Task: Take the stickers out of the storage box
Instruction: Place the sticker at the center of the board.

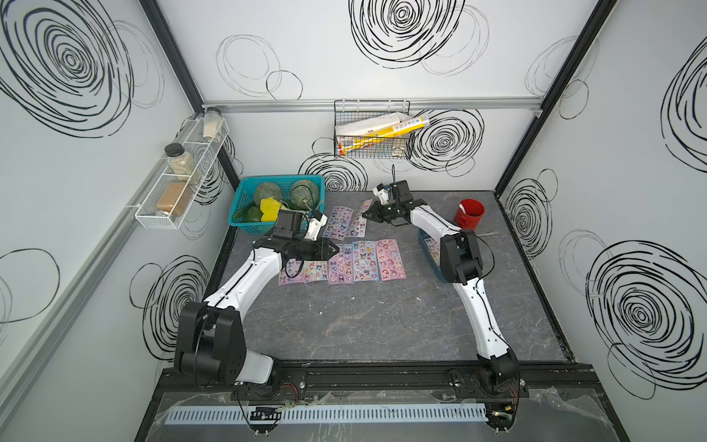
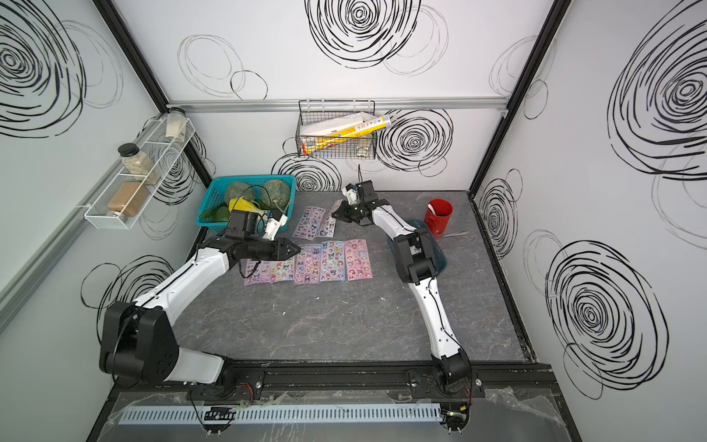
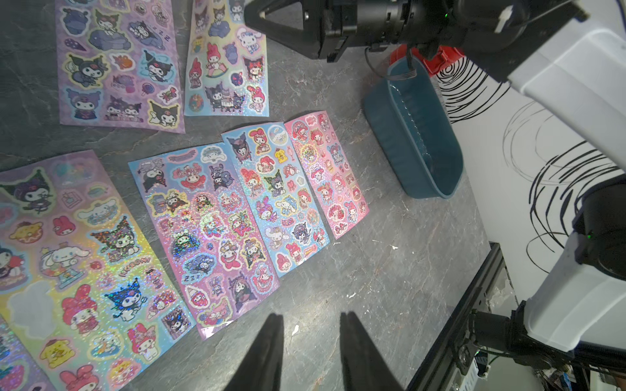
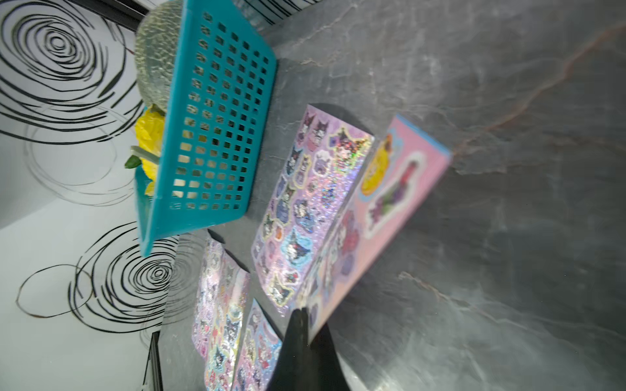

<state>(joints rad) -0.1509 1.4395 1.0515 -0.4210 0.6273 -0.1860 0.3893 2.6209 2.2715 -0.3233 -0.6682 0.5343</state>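
Grey worktop (image 1: pixel 382 313) between swirl-painted walls (image 1: pixel 382 76) is carrying stickers (image 1: pixel 365 260); basket (image 1: pixel 267 178), upper left, is holding melons (image 1: pixel 267 193). Left claw (image 3: pixel 311 317) is gaping; right claw (image 4: pixel 301 313) is pinching a pink sheet (image 4: pixel 406 203).

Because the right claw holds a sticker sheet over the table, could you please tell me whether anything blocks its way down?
Nothing visible does. The right claw is shut on the sticker sheet, and the table beneath it looks bare; only the lilac sheet lies close alongside, so their edges might overlap.
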